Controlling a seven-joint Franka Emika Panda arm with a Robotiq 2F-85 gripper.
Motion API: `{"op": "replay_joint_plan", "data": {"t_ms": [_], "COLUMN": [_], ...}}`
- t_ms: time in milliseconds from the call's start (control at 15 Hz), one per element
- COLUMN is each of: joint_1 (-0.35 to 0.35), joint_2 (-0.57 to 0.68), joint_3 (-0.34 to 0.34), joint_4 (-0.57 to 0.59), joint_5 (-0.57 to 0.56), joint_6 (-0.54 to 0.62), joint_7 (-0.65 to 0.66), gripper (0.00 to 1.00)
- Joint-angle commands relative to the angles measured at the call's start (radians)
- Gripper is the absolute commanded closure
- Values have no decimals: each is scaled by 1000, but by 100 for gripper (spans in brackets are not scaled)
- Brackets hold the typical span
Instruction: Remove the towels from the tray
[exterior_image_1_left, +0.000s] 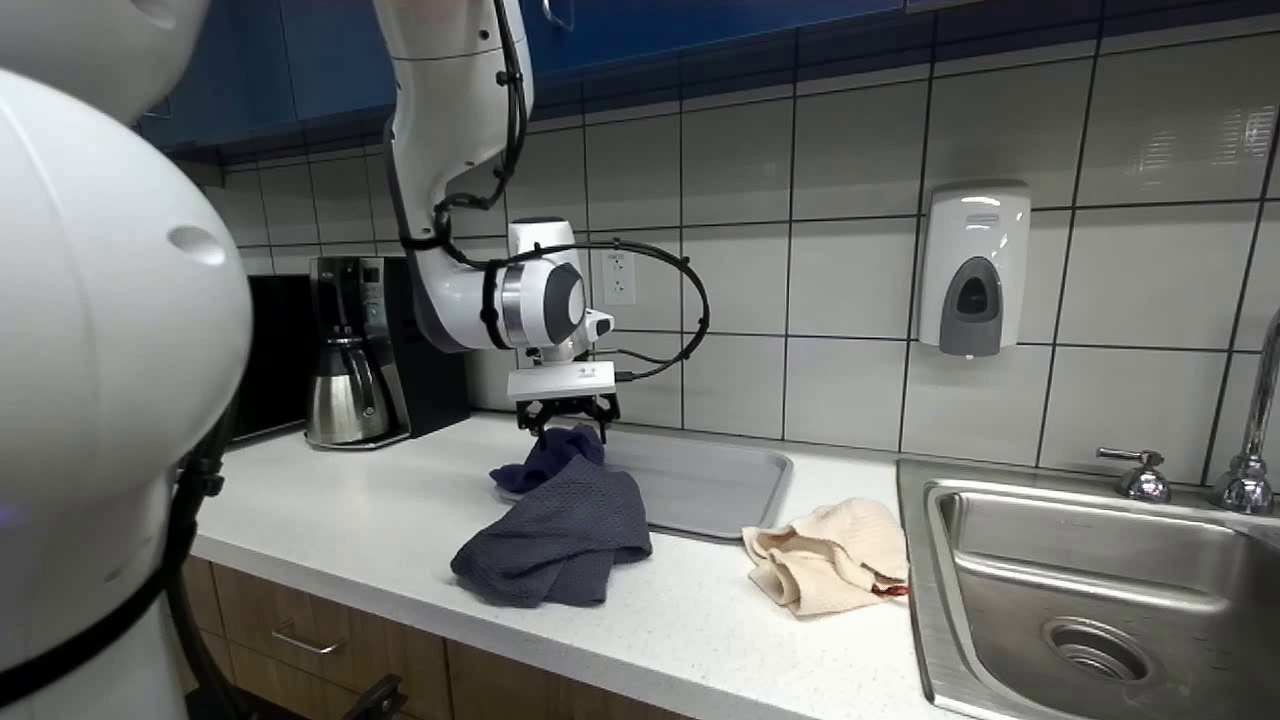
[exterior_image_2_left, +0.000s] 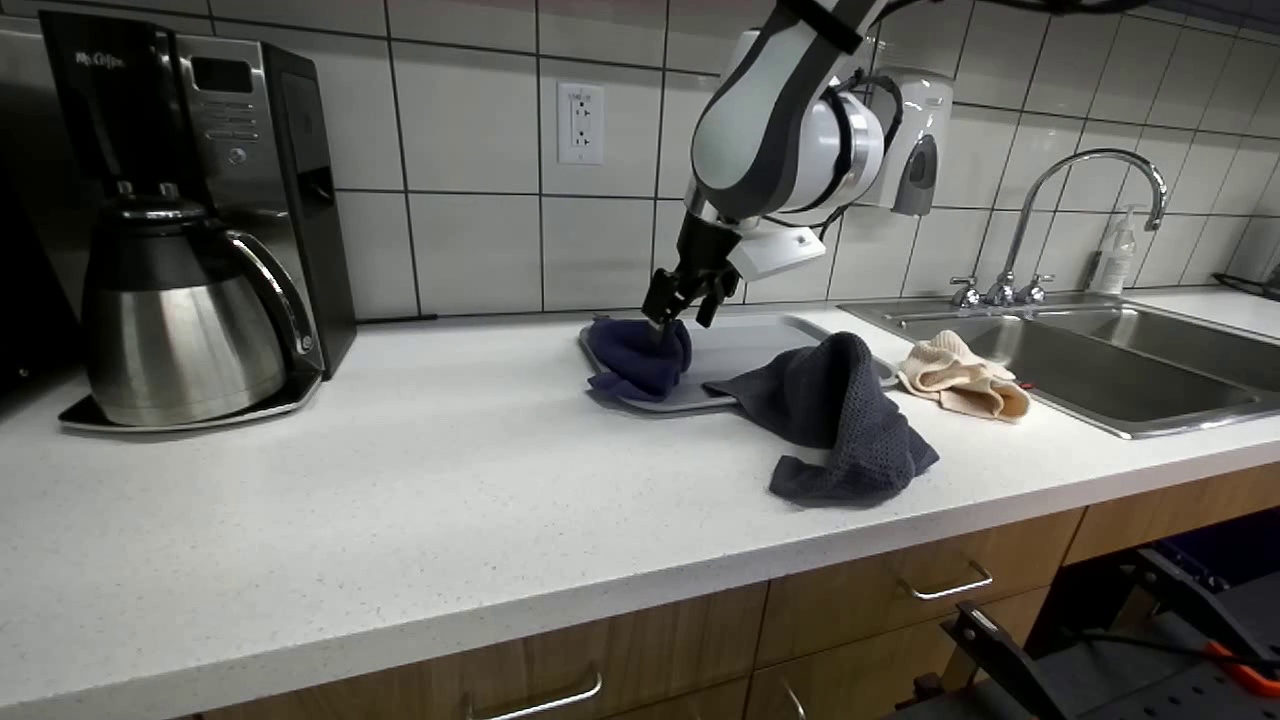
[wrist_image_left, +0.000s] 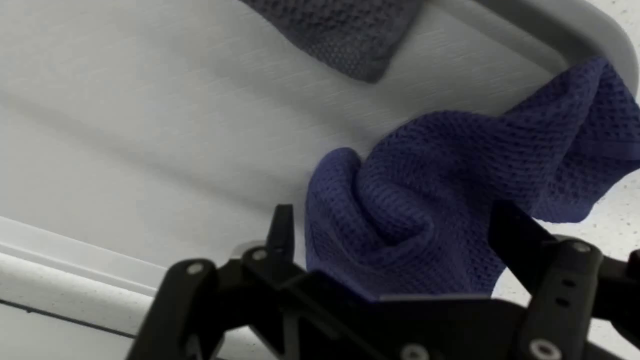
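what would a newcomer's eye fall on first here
Likely the white robot arm, its open end effector at the navy towel draped over a corner of the tray. Next comes the slate-blue towel, sprawled from the tray onto the counter. The cream towel beside the sink also stands out.

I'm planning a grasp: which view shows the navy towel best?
The wrist view: the navy towel appears large, folds and weave clear, though the claw covers part. Both exterior views show it smaller; in an exterior view the slate-blue towel hides some of it.
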Motion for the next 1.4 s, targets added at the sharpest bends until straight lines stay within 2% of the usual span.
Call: {"op": "replay_joint_plan", "data": {"t_ms": [0,200,933,1000,1067,1333], "joint_1": [30,51,75,74,72,55], "joint_2": [46,77,167,171,175,180], "joint_3": [-38,-56,-47,-46,-45,-31], "joint_4": [58,94,198,202,206,211], "joint_5": [-57,-85,-92,-92,-92,-83], "joint_6": [28,42,31,32,32,32], "joint_7": [-12,-5,-14,-16,-17,-26], "gripper": [0,0,0,25,26,58]}}
